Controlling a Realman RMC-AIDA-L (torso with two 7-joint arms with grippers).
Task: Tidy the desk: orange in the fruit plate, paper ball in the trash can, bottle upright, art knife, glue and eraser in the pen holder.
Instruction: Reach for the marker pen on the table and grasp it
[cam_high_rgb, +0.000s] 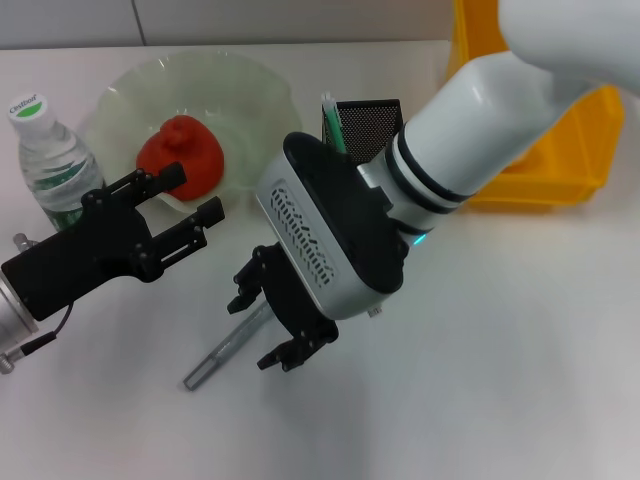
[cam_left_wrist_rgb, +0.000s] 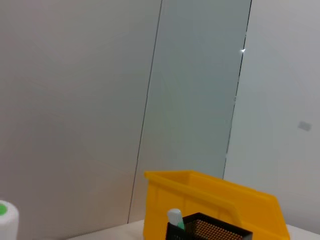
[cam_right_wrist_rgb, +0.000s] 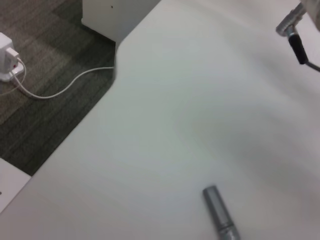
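The grey art knife (cam_high_rgb: 222, 352) lies on the white desk; its end also shows in the right wrist view (cam_right_wrist_rgb: 220, 214). My right gripper (cam_high_rgb: 268, 325) is open and hangs low over the knife's far end, one finger on each side. My left gripper (cam_high_rgb: 172, 208) is open and empty, beside the fruit plate (cam_high_rgb: 215, 75). The orange (cam_high_rgb: 180, 155) lies in the plate. The bottle (cam_high_rgb: 45, 150) stands upright at the far left. The pen holder (cam_high_rgb: 372, 125) stands before the trash can (cam_high_rgb: 560, 150) with a light green stick (cam_high_rgb: 331, 122) in it. The paper ball is out of view.
The left wrist view shows the trash can (cam_left_wrist_rgb: 215, 197), the pen holder (cam_left_wrist_rgb: 215, 231), the stick's white tip (cam_left_wrist_rgb: 175, 217) and the bottle cap (cam_left_wrist_rgb: 7, 220). The right wrist view shows the desk edge (cam_right_wrist_rgb: 112, 75), carpet and a white cable (cam_right_wrist_rgb: 60, 90).
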